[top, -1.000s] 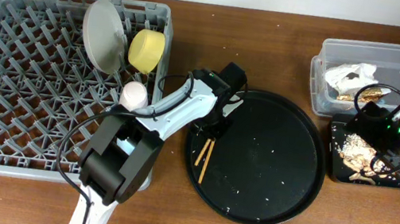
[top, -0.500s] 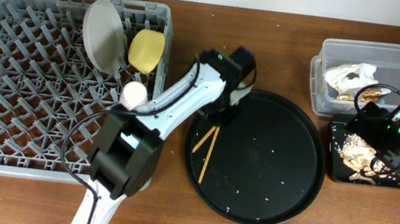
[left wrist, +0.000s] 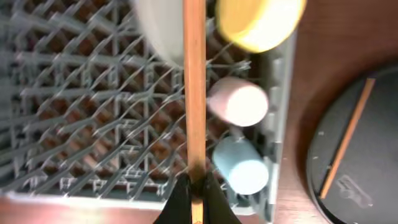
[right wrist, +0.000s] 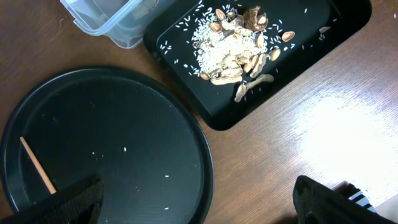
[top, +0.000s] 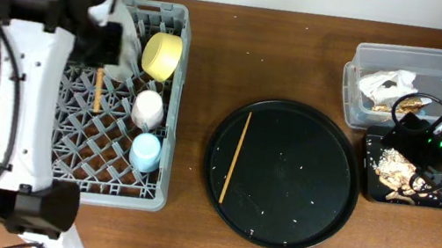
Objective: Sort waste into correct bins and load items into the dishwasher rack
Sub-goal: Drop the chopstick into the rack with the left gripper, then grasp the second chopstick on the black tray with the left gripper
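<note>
Left gripper [left wrist: 194, 186] is clamped on one chopstick [left wrist: 194, 93], which is held over the dishwasher rack [top: 103, 193] at 9 o'clock. Yellow bowl [top: 162, 55], pink cup [top: 149, 109] and blue cup [top: 145, 151] are seated along its 3 o'clock wall. Second chopstick [top: 235, 157] is laid on the round black tray [top: 307, 200]. Right gripper [right wrist: 199, 202] is spread wide with nothing held. The black rectangular tray [right wrist: 205, 99] with food scraps [right wrist: 236, 50] is seen at its 12 o'clock.

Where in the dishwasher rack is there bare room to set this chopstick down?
For the chopstick, the open pegs in the middle and front of the rack, left of the pink cup and blue cup, are bare. The right wall column is crowded: yellow bowl, both cups, plus the white plate at the back.
</note>
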